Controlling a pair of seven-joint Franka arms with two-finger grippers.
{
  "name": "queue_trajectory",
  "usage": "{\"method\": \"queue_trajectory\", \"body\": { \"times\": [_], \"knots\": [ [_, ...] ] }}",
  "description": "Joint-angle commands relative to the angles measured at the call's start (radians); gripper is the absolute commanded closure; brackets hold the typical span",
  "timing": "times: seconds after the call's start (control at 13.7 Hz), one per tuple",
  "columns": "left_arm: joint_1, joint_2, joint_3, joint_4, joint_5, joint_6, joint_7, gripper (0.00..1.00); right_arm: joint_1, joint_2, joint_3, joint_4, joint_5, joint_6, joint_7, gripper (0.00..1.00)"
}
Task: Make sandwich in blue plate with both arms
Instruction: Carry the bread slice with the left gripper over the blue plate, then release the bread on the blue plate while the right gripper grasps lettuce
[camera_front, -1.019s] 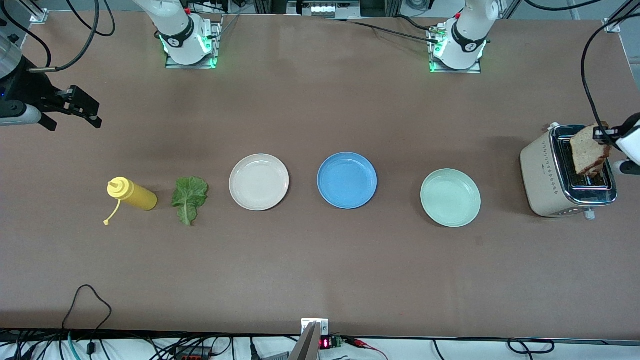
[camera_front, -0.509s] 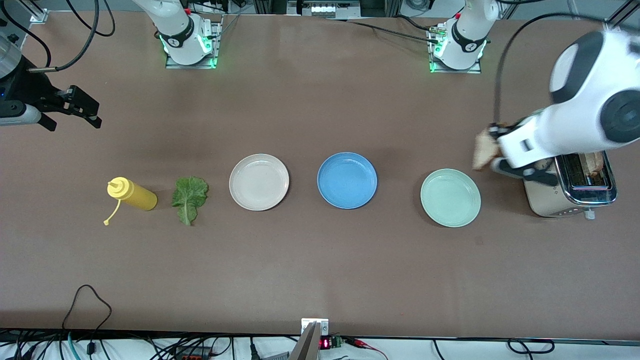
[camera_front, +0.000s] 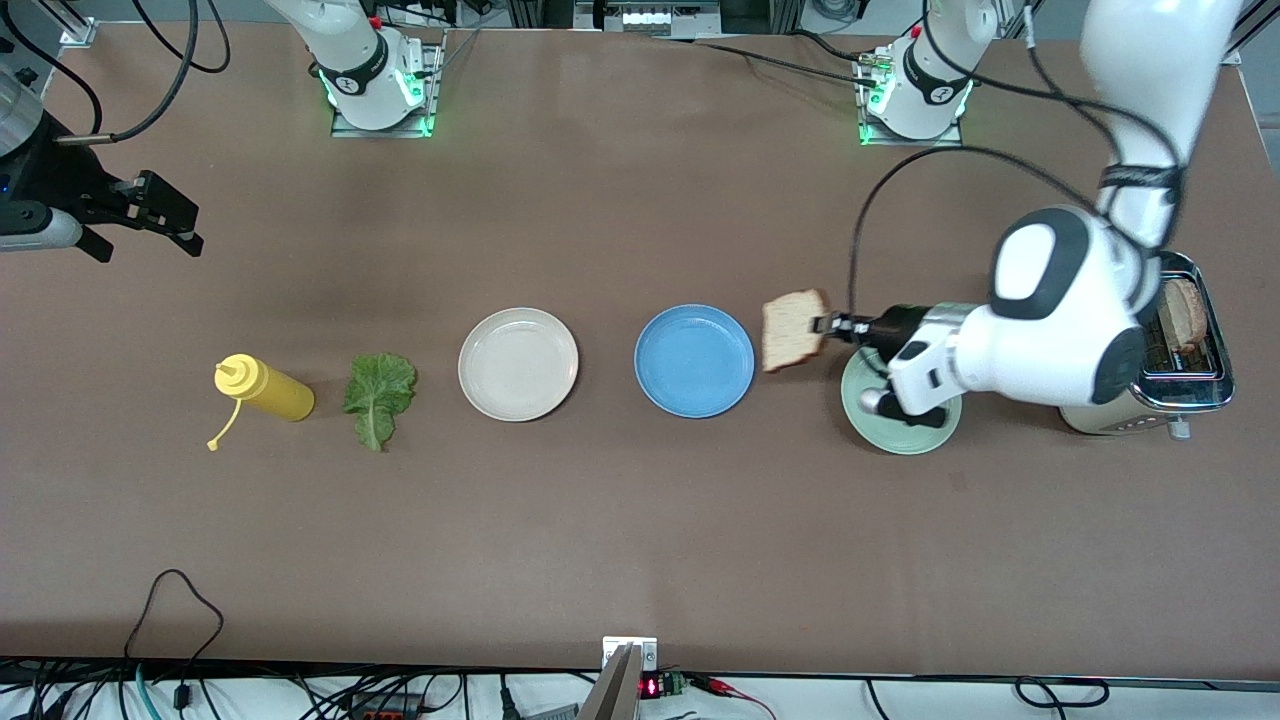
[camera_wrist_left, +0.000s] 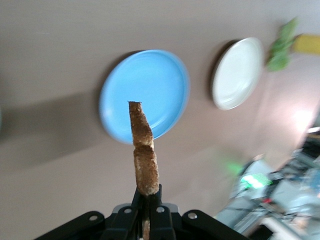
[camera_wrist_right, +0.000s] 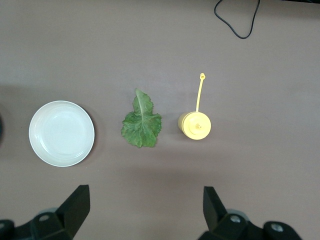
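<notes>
A slice of toasted bread (camera_front: 794, 329) is held clamped in the left hand (camera_front: 832, 325) over the bare counter (camera_front: 640, 530) between the blue plate (camera_front: 694, 360) and the mint-green plate (camera_front: 870, 415), which is partly covered by the left arm. A second slice (camera_front: 1186, 310) is seen in the toaster (camera_front: 1150, 395) at the left arm's end. The right hand (camera_front: 150, 225) is kept waiting, fingers spread, over the right arm's end, where a lettuce leaf (camera_front: 379, 396), a yellow squeeze bottle (camera_front: 265, 391) and a cream-white plate (camera_front: 518, 364) are laid out
</notes>
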Motion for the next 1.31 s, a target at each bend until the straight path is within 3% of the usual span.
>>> {"method": "queue_trajectory", "body": {
  "times": [0.0,0.15,0.29,0.51,0.8,0.87,1.02,1.24],
  "knots": [
    [-0.058,-0.013,-0.015,-0.137,-0.163,0.206,0.111,1.00,-0.007,-0.009,0.005,0.001,-0.005,-0.012,-0.012,0.00],
    [-0.066,0.025,-0.050,-0.223,-0.307,0.372,0.324,1.00,-0.007,-0.005,0.005,-0.003,-0.006,-0.012,-0.011,0.00],
    [-0.073,0.068,-0.062,-0.254,-0.416,0.426,0.454,1.00,-0.007,0.027,0.005,-0.007,-0.006,-0.010,-0.012,0.00],
    [-0.066,0.096,-0.062,-0.260,-0.426,0.436,0.514,1.00,0.001,0.159,0.008,-0.007,-0.003,0.011,-0.011,0.00],
    [-0.077,0.176,-0.062,-0.254,-0.515,0.439,0.656,1.00,0.048,0.337,0.011,-0.007,0.009,0.183,-0.006,0.00],
    [-0.074,0.186,-0.062,-0.251,-0.515,0.439,0.669,0.87,0.067,0.363,0.011,-0.007,0.009,0.211,0.001,0.00],
    [-0.058,0.179,-0.056,-0.249,-0.504,0.436,0.683,0.01,0.096,0.424,0.011,-0.007,0.009,0.277,0.006,0.00],
    [0.005,0.150,-0.052,-0.248,-0.483,0.387,0.703,0.00,0.091,0.552,0.011,-0.007,0.004,0.390,0.003,0.00]
  ]
}}
